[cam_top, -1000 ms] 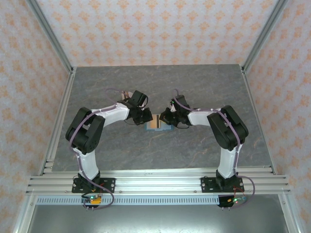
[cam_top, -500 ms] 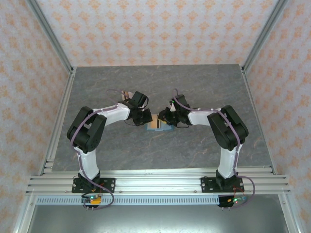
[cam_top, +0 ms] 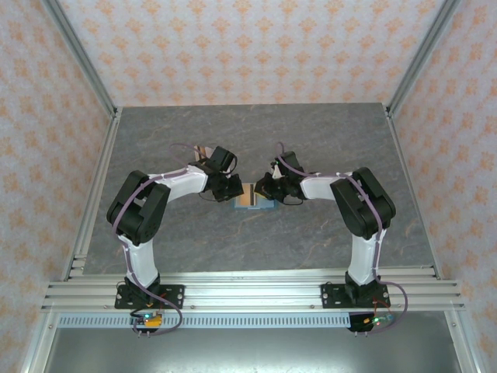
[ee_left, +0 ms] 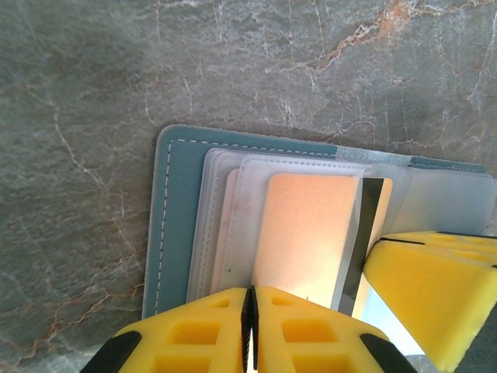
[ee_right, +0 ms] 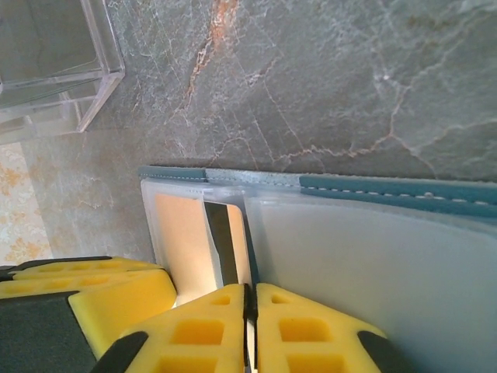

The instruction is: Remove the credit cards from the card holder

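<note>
The card holder (cam_top: 253, 198) lies open and flat on the desk (cam_top: 311, 140), midway between the two arms, which suits a two-handed job: one side to pin it, the other to draw. My left hand (ee_left: 250, 299) has its yellow fingers pressed fully together at the near edge of the left panel, right where the clear sleeves end. I cannot tell whether a thin sleeve edge is nipped between them or they are simply pressing down. In that sleeve sits the brown card (ee_left: 307, 233), with a pale card (ee_left: 231, 225) tucked behind it towards the stitched border. A black strip (ee_left: 357, 241) runs along the brown card, which I take to be its magnetic stripe. My right hand (ee_right: 248, 295) is likewise closed tight, its tips resting by the crease where the brown card's sleeve meets the frosted right panel. If it has hold of anything, it is too thin for me to see. Both hands crowd the same pocket, almost touching, so I judge the left is there as an anchor while the right works a card edge loose. Some cards already lie outside, behind my left hand, so extraction is well under way. A clear plastic box (ee_right: 54, 62) stands just beyond, probably the drop spot.
</note>
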You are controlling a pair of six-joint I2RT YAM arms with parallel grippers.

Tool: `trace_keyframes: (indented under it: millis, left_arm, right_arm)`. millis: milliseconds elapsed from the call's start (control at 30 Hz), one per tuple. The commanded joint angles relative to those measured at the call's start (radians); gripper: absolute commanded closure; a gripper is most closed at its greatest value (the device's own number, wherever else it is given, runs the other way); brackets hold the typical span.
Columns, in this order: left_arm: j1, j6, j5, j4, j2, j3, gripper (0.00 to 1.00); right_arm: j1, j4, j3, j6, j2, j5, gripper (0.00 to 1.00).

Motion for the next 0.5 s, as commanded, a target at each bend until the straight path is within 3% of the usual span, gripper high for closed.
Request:
trace_keyframes:
  millis: [0,167,267,467]
  left_arm:
    - [0.001,0.004,-0.056,-0.053,0.016,-0.034,0.87]
    - [0.003,-0.005,-0.041,-0.044,-0.02,-0.034,0.77]
    - [0.009,-0.017,-0.003,-0.021,-0.054,-0.031,0.65]
    - [0.02,-0.037,0.064,0.039,-0.119,-0.039,0.57]
  right_arm:
    - [0.001,-0.045,-0.005,-0.036,-0.02,0.041,0.94]
    - [-0.016,-0.034,-0.058,-0.057,-0.101,0.084,0.99]
    - [-0.034,-0.009,-0.099,-0.058,-0.148,0.092,1.0]
    - [-0.051,0.042,-0.156,-0.053,-0.216,0.073,1.0]
